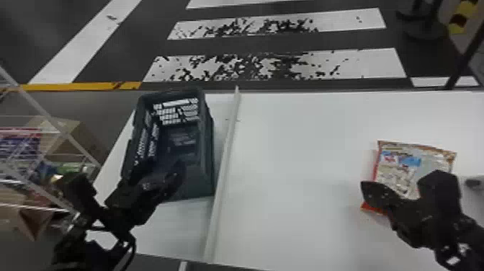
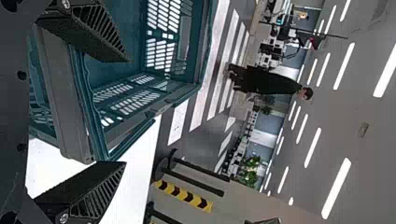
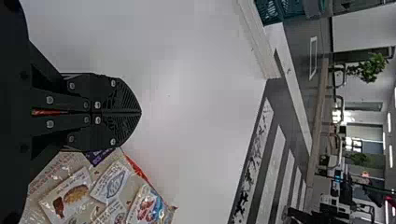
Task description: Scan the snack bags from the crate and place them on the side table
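The black left gripper point(image 2: 126, 112), wide open and empty, is at the dark-green plastic crate point(image 1: 209, 155); well right of it, the closed, empty black right gripper point(image 3: 140, 112) adjoins a red-edged plastic snack bag point(image 1: 396, 167). One bag appears unpacked; its scanning is unconfirmed.

Left of the left gripper point(image 1: 171, 176) — a wire rack point(image 1: 66, 135) and a cardboard box point(image 1: 54, 144); beyond it — worn white crosswalk stripes point(image 1: 378, 63) on dark floor point(image 1: 324, 41).
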